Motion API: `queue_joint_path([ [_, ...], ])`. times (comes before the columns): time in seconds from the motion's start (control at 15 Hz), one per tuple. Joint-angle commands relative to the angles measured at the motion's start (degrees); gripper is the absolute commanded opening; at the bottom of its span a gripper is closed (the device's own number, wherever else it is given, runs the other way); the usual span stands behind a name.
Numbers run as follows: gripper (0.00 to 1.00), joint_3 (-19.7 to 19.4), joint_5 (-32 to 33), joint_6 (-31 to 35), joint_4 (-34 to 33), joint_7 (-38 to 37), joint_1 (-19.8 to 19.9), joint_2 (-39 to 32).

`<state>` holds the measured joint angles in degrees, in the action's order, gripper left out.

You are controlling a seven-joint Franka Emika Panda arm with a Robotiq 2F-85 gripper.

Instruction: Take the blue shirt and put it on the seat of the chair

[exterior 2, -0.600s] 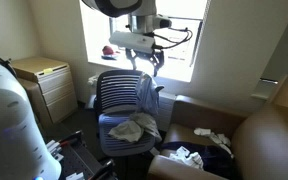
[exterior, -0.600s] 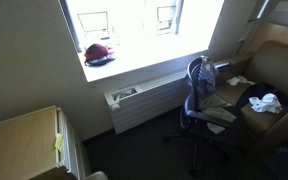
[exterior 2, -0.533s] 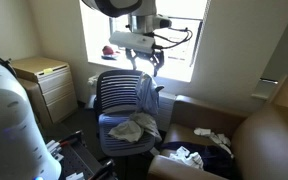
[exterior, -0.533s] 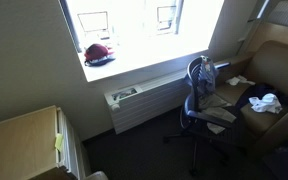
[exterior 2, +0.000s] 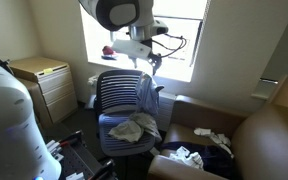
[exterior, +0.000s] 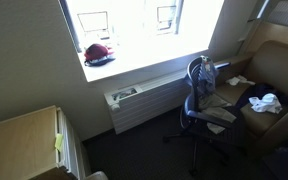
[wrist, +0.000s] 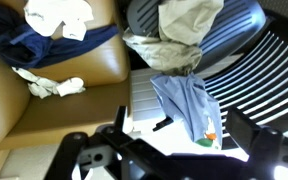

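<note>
The blue shirt [wrist: 189,105] hangs over the back of the striped office chair [wrist: 269,70]. It also shows in both exterior views [exterior 2: 155,94] [exterior: 207,72]. A crumpled beige cloth [exterior 2: 134,128] lies on the chair seat and also shows in the wrist view [wrist: 184,25]. My gripper [exterior 2: 146,60] hangs above the chair back in front of the window. In the wrist view its fingers [wrist: 179,150] are spread wide on either side of the shirt's lower end, open and empty, clear of the cloth.
A brown couch [wrist: 79,110] beside the chair holds a dark blue garment [wrist: 44,45] and white cloths [wrist: 54,85]. A radiator [exterior: 149,100] runs under the window. A red item [exterior: 98,53] sits on the sill. A wooden cabinet [exterior 2: 44,80] stands nearby.
The arm has shifted and tilted above the chair back; the gripper now sits at an angle. The shirt and the chair have not moved.
</note>
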<state>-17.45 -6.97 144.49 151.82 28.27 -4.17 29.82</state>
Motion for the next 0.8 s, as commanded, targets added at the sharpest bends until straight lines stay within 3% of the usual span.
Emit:
queue_joint_path([
  [0.0,1.00,-0.69,-10.13,16.12,-1.36,1.23,-8.01,-6.98],
  [0.07,1.00,-0.87,-12.38,21.09,-2.02,0.74,-10.46,-10.98],
  [0.2,1.00,-2.23,-16.59,20.75,-4.75,-0.80,-14.50,-19.05],
  [0.27,1.00,-0.36,-12.92,18.99,-0.87,-1.10,-11.15,-10.71],
  [0.47,1.00,-0.31,-13.43,19.94,-1.65,-1.33,-12.11,-13.76],
  [0.6,1.00,-0.30,-10.40,17.61,-3.05,-2.33,-9.58,-14.63],
  [0.73,1.00,0.82,-11.23,22.24,-3.93,-5.33,-10.95,-22.54],
])
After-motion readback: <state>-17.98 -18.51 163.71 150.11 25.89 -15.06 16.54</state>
